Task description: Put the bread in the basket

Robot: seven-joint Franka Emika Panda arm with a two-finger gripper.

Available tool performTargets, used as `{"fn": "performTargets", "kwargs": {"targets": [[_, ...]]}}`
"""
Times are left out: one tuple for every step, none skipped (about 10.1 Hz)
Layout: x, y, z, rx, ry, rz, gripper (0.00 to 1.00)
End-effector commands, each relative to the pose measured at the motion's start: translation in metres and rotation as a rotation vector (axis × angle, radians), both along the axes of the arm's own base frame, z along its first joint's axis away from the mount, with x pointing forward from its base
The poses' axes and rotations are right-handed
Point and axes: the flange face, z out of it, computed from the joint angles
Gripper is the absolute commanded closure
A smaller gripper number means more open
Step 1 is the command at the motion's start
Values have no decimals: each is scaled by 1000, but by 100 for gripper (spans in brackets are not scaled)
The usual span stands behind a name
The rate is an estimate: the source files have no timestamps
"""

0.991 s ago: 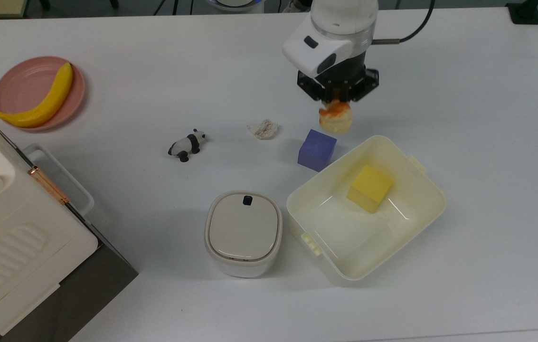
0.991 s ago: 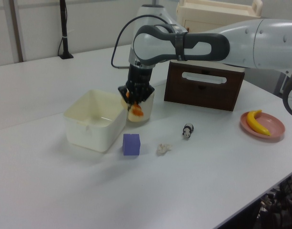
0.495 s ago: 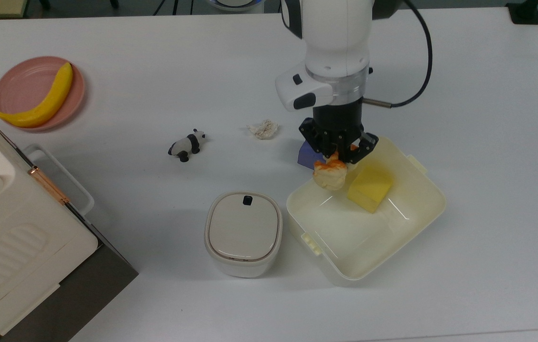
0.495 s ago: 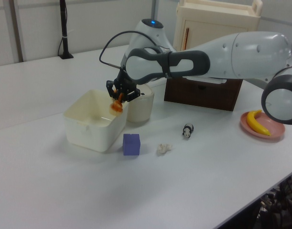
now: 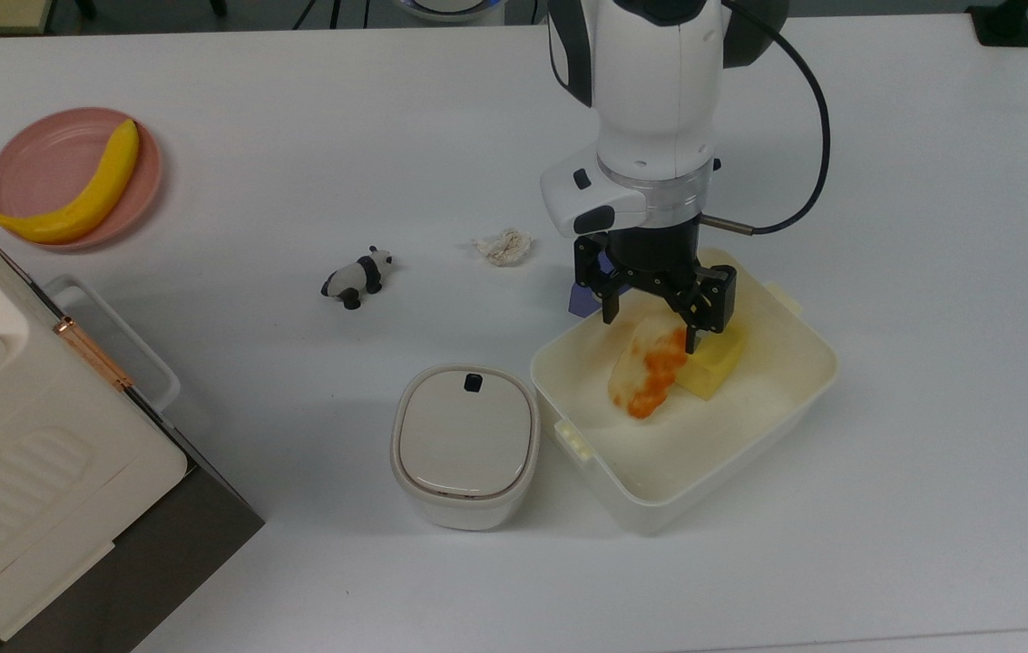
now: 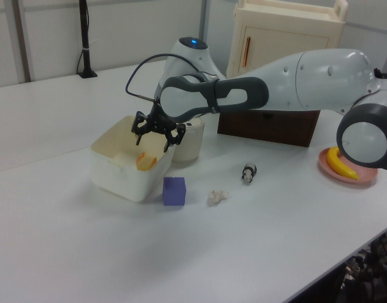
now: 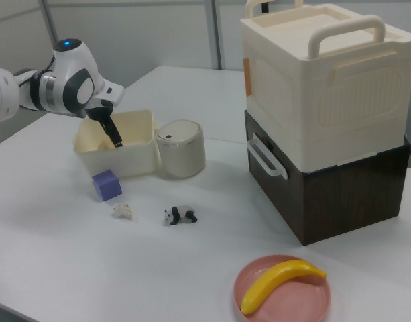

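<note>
The release step is judged to be in hand: the bread (image 5: 647,367) lies tilted inside the basket (image 5: 804,385), leaning against the yellow cube (image 5: 713,355) on the top view's right. The gripper (image 5: 654,313) is held just above it with the fingers (image 5: 609,299) spread wide and released, nothing grasped. A straight lift clear of the basket rim is called for next.

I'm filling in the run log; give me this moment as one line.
gripper: open, over basket | bread: released, inside basket, against yellow cube | stage: drop done
</note>
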Motion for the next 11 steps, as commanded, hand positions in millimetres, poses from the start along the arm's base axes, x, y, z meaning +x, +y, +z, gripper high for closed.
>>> {"fn": "performTargets", "kwargs": {"targets": [[2,2,5,-4,-19,-23,0],[2,0,11,-1,-26,-24,0],[-1,-5,26,1,-37,-25,0],[-7,-9,37,-3,-14,-22,0],[-16,-13,44,-25,46,12,0],[-29,-19,54,-60,121,99,0],[-47,-26,65,-92,215,184,0],[-55,-39,76,-102,254,231,0],[-64,-58,88,-112,285,296,0],[-73,-82,99,-125,287,386,0],[-79,-100,103,-130,295,441,0]]}}
